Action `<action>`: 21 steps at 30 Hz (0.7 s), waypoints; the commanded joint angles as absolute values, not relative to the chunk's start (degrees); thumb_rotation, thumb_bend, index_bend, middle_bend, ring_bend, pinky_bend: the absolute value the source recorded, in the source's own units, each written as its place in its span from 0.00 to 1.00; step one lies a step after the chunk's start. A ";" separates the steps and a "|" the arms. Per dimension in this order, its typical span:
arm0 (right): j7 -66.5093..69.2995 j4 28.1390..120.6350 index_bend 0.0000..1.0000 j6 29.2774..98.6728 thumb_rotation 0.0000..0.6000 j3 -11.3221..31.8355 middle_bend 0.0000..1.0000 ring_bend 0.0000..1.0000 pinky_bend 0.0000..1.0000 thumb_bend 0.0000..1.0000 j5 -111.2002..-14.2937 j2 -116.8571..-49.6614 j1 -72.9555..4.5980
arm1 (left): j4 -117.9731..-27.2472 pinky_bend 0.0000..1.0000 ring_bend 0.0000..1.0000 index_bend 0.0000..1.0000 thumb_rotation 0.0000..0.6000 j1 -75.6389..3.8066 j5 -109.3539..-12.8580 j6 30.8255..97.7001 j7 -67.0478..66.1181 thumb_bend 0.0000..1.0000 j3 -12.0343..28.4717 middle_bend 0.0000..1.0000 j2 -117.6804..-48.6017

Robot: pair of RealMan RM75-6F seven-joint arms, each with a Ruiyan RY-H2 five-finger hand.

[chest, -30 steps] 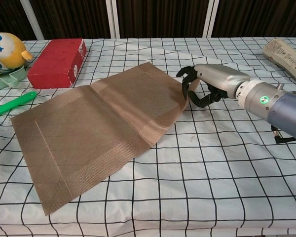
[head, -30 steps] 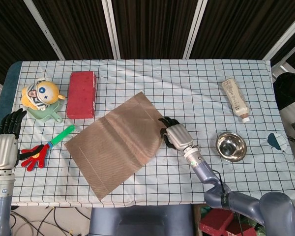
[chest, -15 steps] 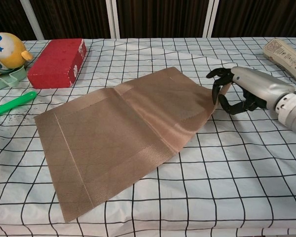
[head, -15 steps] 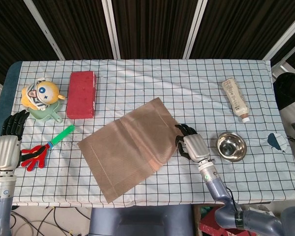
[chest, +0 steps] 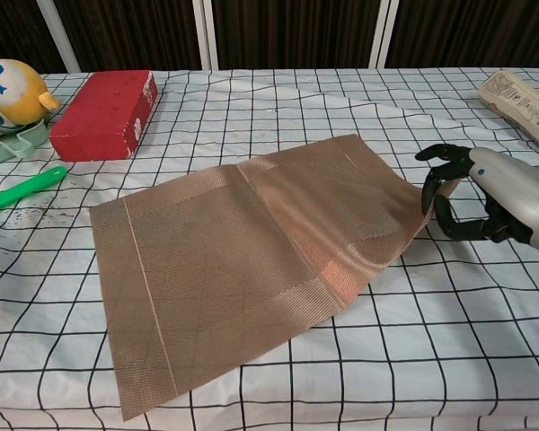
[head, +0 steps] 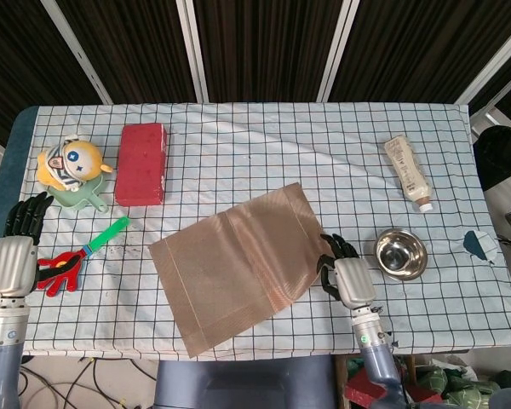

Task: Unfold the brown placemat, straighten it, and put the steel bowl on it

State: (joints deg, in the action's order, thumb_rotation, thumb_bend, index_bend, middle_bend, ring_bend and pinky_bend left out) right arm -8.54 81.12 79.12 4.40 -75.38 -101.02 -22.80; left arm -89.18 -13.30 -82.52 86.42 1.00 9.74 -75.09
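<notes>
The brown placemat (head: 238,266) (chest: 242,260) lies unfolded on the checked tablecloth, turned at a slant, with its right edge lifted. My right hand (head: 347,277) (chest: 485,202) pinches that right edge just off the cloth. The steel bowl (head: 400,254) sits upright on the cloth to the right of this hand, close beside it; the chest view does not show it. My left hand (head: 15,247) hovers at the table's left edge, fingers apart and holding nothing, far from the mat.
A red box (head: 142,163) (chest: 106,114) lies at the back left beside a yellow toy on a green dish (head: 71,170). A green-handled red clapper (head: 72,260) lies near my left hand. A white bottle (head: 409,172) lies at the back right.
My right hand has dragged the placemat's edge to the right and toward the front, closer to the bowl. The whole mat slid right and turned with it. The left hand barely moved.
</notes>
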 commanded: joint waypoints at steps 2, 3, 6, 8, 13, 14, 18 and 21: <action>-10.02 80.53 0.61 80.64 1.00 4.25 0.12 0.08 0.16 0.61 -74.71 -104.59 -21.07 | -89.17 0.00 0.00 0.06 1.00 -13.28 -82.56 86.47 0.97 0.05 9.73 0.03 -75.10; -10.22 80.37 0.61 80.93 1.00 4.43 0.12 0.08 0.16 0.61 -74.68 -105.32 -20.83 | -89.17 0.00 0.00 0.06 1.00 -13.27 -82.57 86.49 0.99 0.05 9.74 0.03 -75.10; -10.66 80.48 0.61 82.08 1.00 5.20 0.13 0.08 0.16 0.61 -74.53 -107.34 -20.05 | -89.17 0.00 0.00 0.06 1.00 -13.26 -82.57 86.52 1.08 0.05 9.77 0.03 -75.07; -10.82 80.72 0.61 82.79 1.00 5.48 0.13 0.08 0.16 0.61 -74.56 -108.25 -19.54 | -89.17 0.00 0.00 0.06 1.00 -13.26 -82.56 86.51 1.14 0.05 9.79 0.03 -75.05; -11.77 81.27 0.61 83.83 1.00 5.84 0.13 0.08 0.16 0.61 -74.45 -109.62 -18.39 | -89.18 0.00 0.00 0.06 1.00 -13.28 -82.59 86.45 1.27 0.05 9.79 0.03 -75.00; -11.93 81.30 0.61 83.93 1.00 5.89 0.13 0.08 0.16 0.61 -74.40 -109.77 -18.23 | -89.19 0.00 0.00 0.06 1.00 -13.28 -82.60 86.44 1.27 0.05 9.77 0.03 -74.99; -12.30 81.51 0.61 84.08 1.00 5.59 0.13 0.08 0.16 0.61 -74.24 -110.22 -17.37 | -89.20 0.00 0.00 0.06 1.00 -13.28 -82.71 86.42 1.27 0.05 9.71 0.03 -74.96; -12.86 80.94 0.54 83.76 1.00 4.71 0.11 0.07 0.16 0.54 -75.14 -109.94 -17.13 | -89.21 0.00 0.00 0.06 1.00 -13.27 -82.74 86.46 1.24 0.05 9.70 0.03 -74.96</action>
State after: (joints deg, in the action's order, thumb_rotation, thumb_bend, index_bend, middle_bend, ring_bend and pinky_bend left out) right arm -12.58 81.24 83.92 5.07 -74.69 -110.09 -17.23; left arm -89.21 -13.27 -82.74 86.45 1.25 9.70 -74.95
